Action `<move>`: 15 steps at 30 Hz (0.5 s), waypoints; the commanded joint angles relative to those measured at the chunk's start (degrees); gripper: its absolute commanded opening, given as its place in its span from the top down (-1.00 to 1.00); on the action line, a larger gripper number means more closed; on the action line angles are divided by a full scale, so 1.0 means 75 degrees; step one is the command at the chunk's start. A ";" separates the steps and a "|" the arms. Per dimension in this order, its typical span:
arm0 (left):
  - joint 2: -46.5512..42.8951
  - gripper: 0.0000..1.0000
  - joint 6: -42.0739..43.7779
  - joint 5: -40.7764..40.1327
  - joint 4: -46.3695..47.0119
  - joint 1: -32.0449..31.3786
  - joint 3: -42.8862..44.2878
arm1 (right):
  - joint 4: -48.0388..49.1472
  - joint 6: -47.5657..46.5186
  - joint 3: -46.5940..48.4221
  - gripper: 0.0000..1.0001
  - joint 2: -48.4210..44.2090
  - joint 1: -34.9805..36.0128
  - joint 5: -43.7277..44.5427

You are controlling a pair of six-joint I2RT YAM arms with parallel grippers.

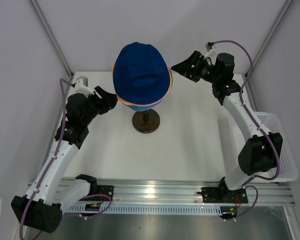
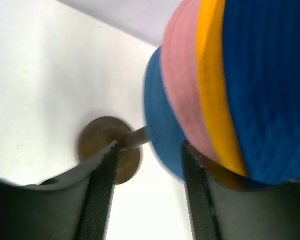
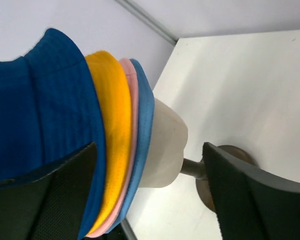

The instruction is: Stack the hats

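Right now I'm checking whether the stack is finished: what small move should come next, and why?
Probably draw both hands back. The navy hat tops the yellow-orange hat, pink hat and light blue hat on the head form, and the left hand and right hand stand open, gripping nothing.

Hats [image 1: 141, 75] atop head form [image 3: 162, 145] (all four).

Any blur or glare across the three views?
Top view: sharp, with glare on the rail. Left wrist: motion blur, hats smeared, stand base soft. Right wrist: hats crisp, its own fingers dark and out of focus.
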 commanded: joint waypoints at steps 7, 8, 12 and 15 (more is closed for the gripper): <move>-0.1090 -0.99 0.1192 -0.0685 -0.1504 -0.0020 0.2202 | -0.2585 -0.1660 0.0923 -0.99 -0.1722 -0.1234 0.1776; -0.1184 -0.99 0.1251 -0.0721 -0.1772 -0.0020 0.2285 | -0.2833 -0.1754 0.0829 -0.99 -0.1816 -0.1365 0.2160; -0.1804 -0.99 0.1567 -0.1259 -0.2582 -0.0020 0.2298 | -0.4157 -0.2306 0.0491 -0.99 -0.2214 -0.1647 0.3894; -0.2484 -0.99 0.1872 -0.1435 -0.3249 -0.0020 0.1724 | -0.4546 -0.2283 -0.0338 -0.99 -0.2881 -0.1647 0.4775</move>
